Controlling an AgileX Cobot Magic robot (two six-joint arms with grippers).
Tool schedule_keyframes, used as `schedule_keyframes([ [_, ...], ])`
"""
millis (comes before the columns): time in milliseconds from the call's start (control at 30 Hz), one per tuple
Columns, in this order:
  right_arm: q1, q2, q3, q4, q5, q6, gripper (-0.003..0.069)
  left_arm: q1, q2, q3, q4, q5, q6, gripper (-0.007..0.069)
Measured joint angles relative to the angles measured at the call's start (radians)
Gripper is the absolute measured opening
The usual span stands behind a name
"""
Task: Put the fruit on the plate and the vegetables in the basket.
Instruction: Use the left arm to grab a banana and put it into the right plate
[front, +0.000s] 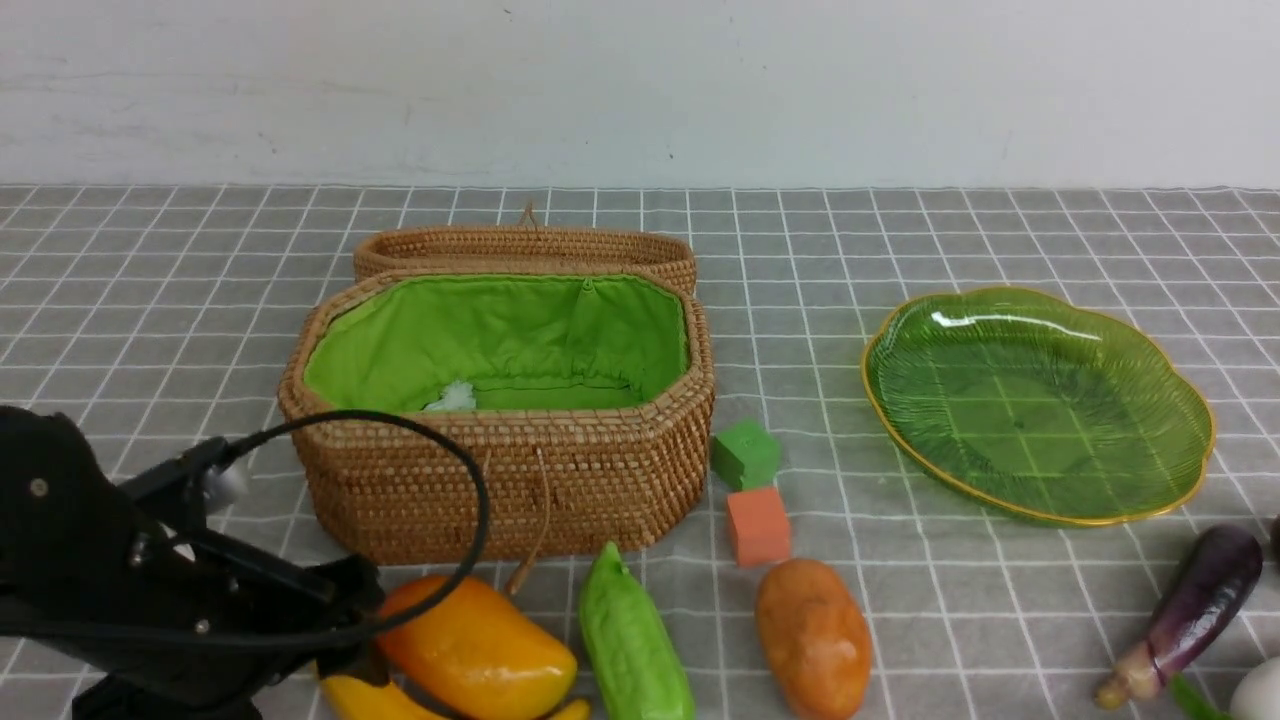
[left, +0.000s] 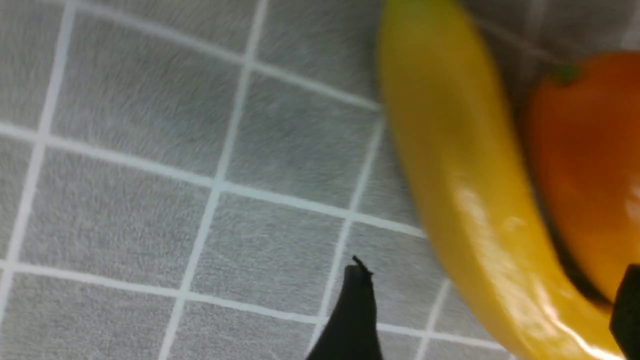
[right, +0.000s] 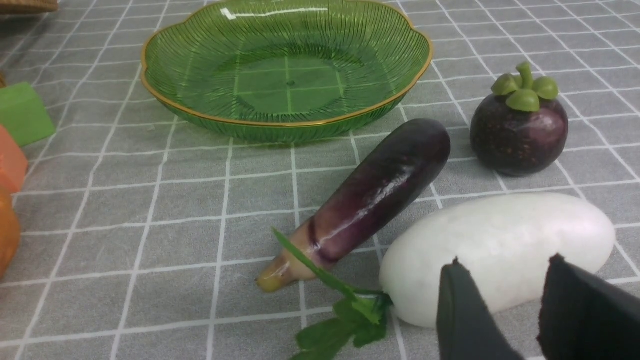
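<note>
The yellow banana (left: 465, 190) lies on the cloth between the wide-apart fingers of my open left gripper (left: 492, 300), with the orange-yellow mango (left: 590, 165) right beside it. In the front view the left arm (front: 150, 590) covers part of the banana (front: 370, 700) and the mango (front: 470, 645). My right gripper (right: 505, 260) is open and empty just short of the white vegetable (right: 500, 250). The eggplant (right: 375, 192) and the mangosteen (right: 518, 135) lie beyond it, near the green plate (right: 165, 100). The gourd (front: 630, 640) and the potato (front: 812, 635) lie in front of the open basket (front: 500, 480).
A green cube (front: 745, 453) and an orange cube (front: 757, 525) sit between the basket and the plate (front: 1190, 490). A small pale thing (front: 455, 397) shows inside the basket's green lining. The wicker lid (front: 520, 250) lies open behind it. A white wall stands at the back.
</note>
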Motion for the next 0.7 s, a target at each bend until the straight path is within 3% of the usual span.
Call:
schedule_keyframes([
  [267, 0.000, 0.000, 0.000, 0.000, 0.000, 0.000, 0.0240, 0.000, 0.106, -0.004, -0.029, -0.076, -0.027, 0.0552],
  [700, 0.000, 0.000, 0.000, 0.000, 0.000, 0.000, 0.0240, 0.000, 0.127, -0.004, -0.018, -0.113, -0.045, 0.0542],
])
